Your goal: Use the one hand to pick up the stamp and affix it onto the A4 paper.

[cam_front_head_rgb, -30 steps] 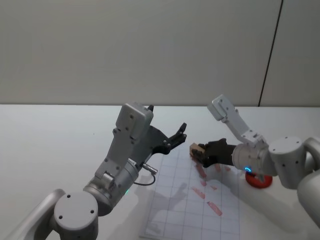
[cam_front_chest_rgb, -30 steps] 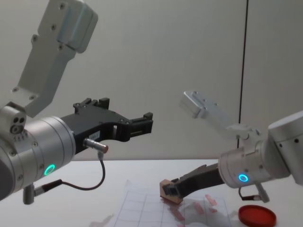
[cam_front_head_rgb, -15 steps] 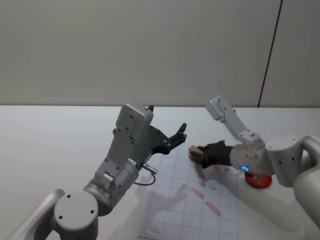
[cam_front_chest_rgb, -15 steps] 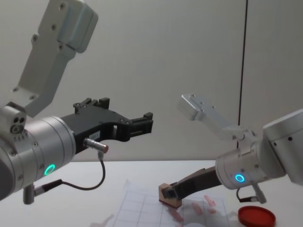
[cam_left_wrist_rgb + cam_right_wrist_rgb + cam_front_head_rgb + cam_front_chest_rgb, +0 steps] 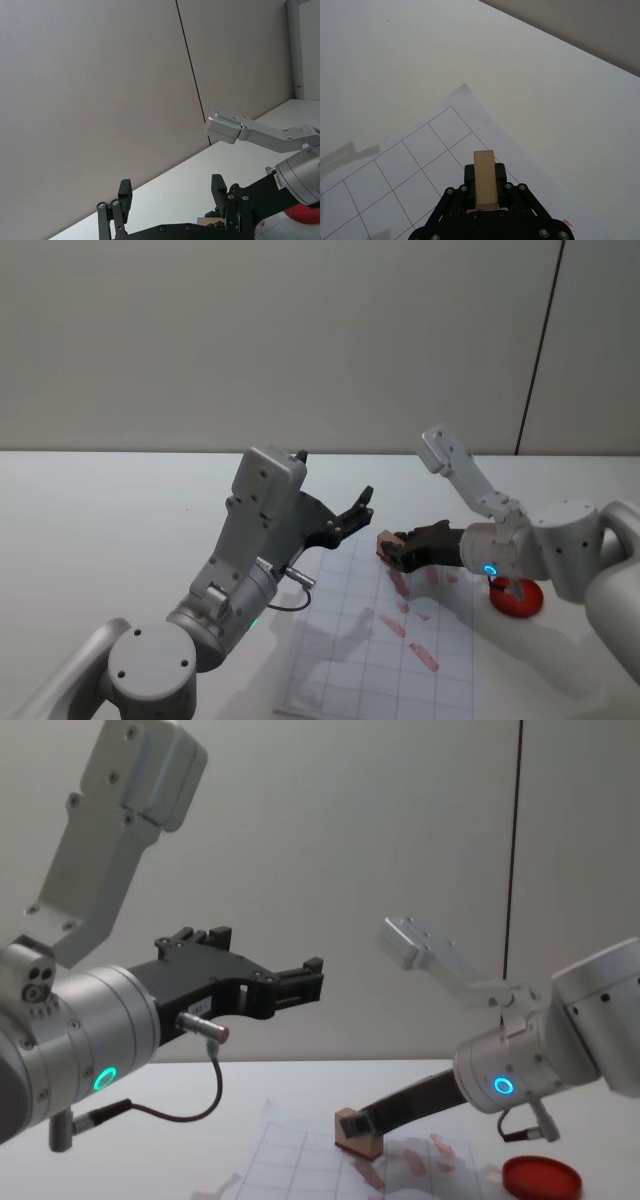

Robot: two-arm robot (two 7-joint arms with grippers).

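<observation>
Chest view: the right gripper, clamped on the stamp, holds it low over the far edge of the A4 paper; the sheet lies straight beneath, contact unclear. Idle above, the left gripper hangs with fingers apart.

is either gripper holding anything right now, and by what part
The right gripper holds the stamp, jaws shut on its two long sides, one end sticking out beyond them. The left gripper, raised and open, holds nothing.

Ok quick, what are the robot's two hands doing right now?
Left gripper: open, holding nothing, raised above the table.
Right gripper: shut on the stamp.
</observation>
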